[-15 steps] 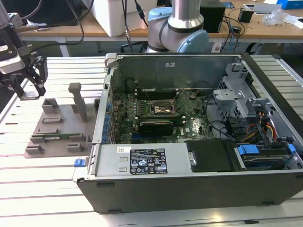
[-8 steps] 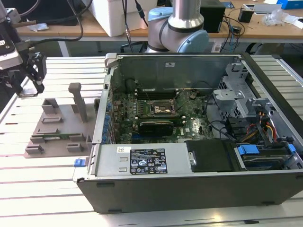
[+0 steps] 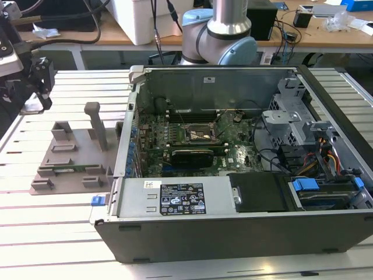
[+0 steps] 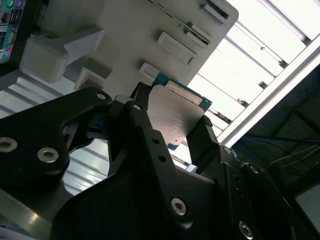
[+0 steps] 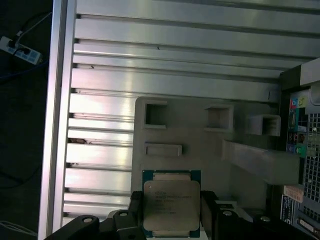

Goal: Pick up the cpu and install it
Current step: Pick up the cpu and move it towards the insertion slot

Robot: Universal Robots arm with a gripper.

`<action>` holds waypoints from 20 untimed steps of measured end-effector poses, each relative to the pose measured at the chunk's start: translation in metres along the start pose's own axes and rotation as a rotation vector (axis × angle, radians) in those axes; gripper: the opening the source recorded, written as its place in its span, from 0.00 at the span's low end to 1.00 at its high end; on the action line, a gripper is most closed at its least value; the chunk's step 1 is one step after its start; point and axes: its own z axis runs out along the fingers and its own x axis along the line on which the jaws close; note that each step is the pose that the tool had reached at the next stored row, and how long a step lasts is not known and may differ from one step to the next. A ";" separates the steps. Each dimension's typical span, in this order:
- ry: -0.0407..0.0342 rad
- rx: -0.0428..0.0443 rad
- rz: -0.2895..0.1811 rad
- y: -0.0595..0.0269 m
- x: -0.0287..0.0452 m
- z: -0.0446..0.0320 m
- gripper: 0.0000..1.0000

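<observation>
The cpu is a small square chip with a pale metal top and a green edge. It sits between two black fingers of my gripper, which is shut on it from both sides. In the second wrist view the cpu shows held clear of the grey parts holder, with my gripper clamped on its edges. In the exterior view my gripper hangs at the far left, above the table and beyond the grey holder. The motherboard socket lies open inside the computer case.
The grey holder has raised blocks and a tall post; a green memory stick lies in it. The case wall stands between the holder and the motherboard. The slatted metal table runs all around the case. Cables and drive bays fill the case's right side.
</observation>
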 end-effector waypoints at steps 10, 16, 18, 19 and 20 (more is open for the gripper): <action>-0.0001 0.0000 0.000 0.0000 -0.0006 -0.0257 0.55; 0.0000 0.0000 0.000 0.0000 -0.0010 -0.0408 0.55; 0.0000 0.0000 0.000 0.0000 -0.0011 -0.0451 0.55; 0.0000 0.0000 0.000 0.0000 -0.0011 -0.0468 0.55; -0.0001 0.0000 0.000 0.0000 -0.0012 -0.0502 0.55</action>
